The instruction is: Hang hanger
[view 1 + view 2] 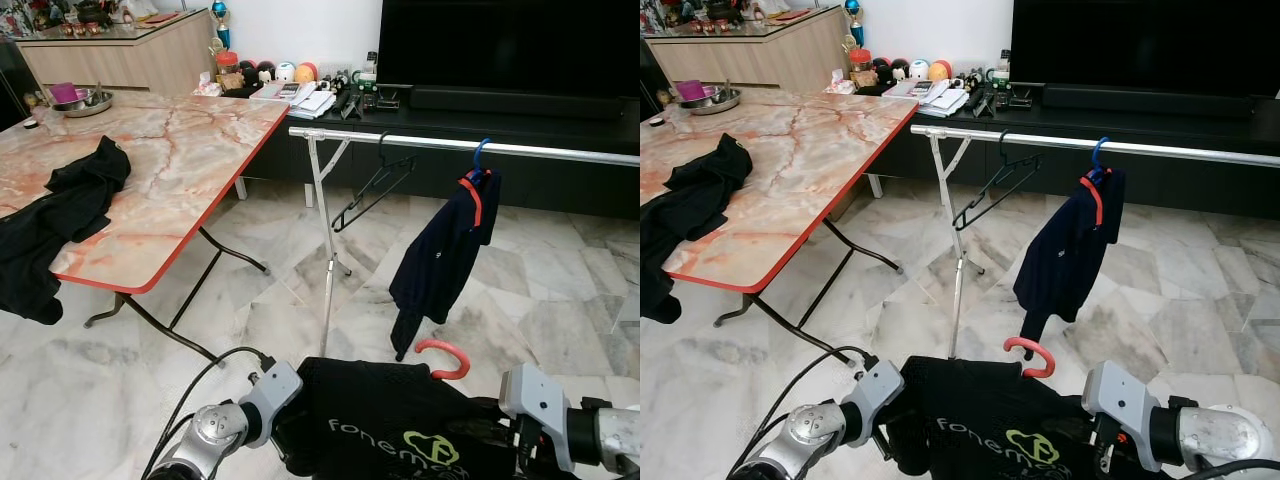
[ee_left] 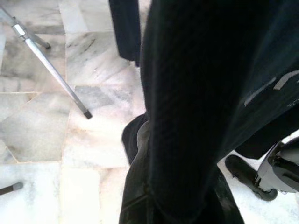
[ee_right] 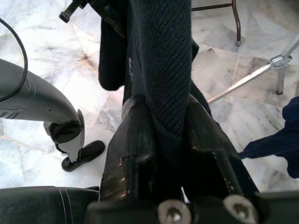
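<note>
Right gripper is closed on the black garment, the ribbed cloth pinched between its two fingers as the right wrist view shows; the left gripper sits at the garment's other side, but cloth covers it in the left wrist view, so whether it is clamped or loose I cannot tell. Between the two arms, low in the head views, the garment with its pale lettering hangs spread on a hanger whose red hook stands up clear above the collar. Ahead and well apart from that hook runs the silver rail of a drying rack, carried on a folding leg over the marble floor. On the rail a dark blue shirt is already hung on a blue hanger, and an empty black hanger dangles beside it. To the robot's left, another dark garment lies draped over the edge of the marble-patterned surface. By my reading the clothes are partly done: one piece is up, the held one must yet be raised and its hook set over the rail, likely in the gap right of the blue shirt
</note>
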